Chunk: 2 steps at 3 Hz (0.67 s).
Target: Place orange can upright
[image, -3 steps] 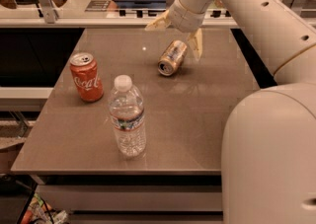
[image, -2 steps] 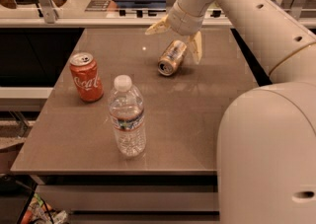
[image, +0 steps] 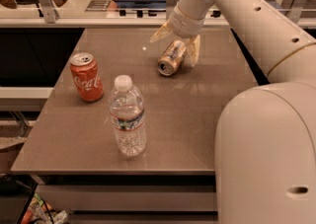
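The orange can (image: 171,57) is tan and metallic and lies on its side on the far part of the brown table (image: 197,114), its silver end facing me. My gripper (image: 177,42) hangs over it from above, open. One pale finger (image: 160,31) points off to the left of the can. The other finger (image: 193,50) reaches down along the can's right side. The can rests on the table.
A red Coca-Cola can (image: 87,76) stands upright at the left. A clear plastic water bottle (image: 127,116) stands nearer the front, in the middle. My large white arm (image: 266,129) fills the right side. A rail with posts (image: 44,1) runs behind the table.
My arm and gripper have shifted slightly; the orange can still lies on its side in about the same spot.
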{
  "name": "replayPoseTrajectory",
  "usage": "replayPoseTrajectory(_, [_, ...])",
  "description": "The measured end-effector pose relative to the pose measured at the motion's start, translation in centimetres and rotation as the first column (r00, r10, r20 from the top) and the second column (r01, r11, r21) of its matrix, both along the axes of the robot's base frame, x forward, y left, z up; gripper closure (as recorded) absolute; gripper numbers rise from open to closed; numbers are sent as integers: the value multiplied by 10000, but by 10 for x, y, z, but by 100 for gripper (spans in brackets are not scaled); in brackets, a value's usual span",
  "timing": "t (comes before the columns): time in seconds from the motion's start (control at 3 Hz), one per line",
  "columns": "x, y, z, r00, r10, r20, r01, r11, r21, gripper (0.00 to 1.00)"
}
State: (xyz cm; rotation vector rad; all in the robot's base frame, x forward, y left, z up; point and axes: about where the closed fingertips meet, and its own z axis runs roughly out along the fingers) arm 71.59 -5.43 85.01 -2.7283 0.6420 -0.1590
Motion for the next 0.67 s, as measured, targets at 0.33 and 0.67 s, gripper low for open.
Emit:
replayPoseTrajectory(0.33, [2,2,-3,10000,8,2,-8,10000,17,40])
replayPoseTrajectory(0.67, [3,4,-6,10000,18,2,-18,10000,35,64])
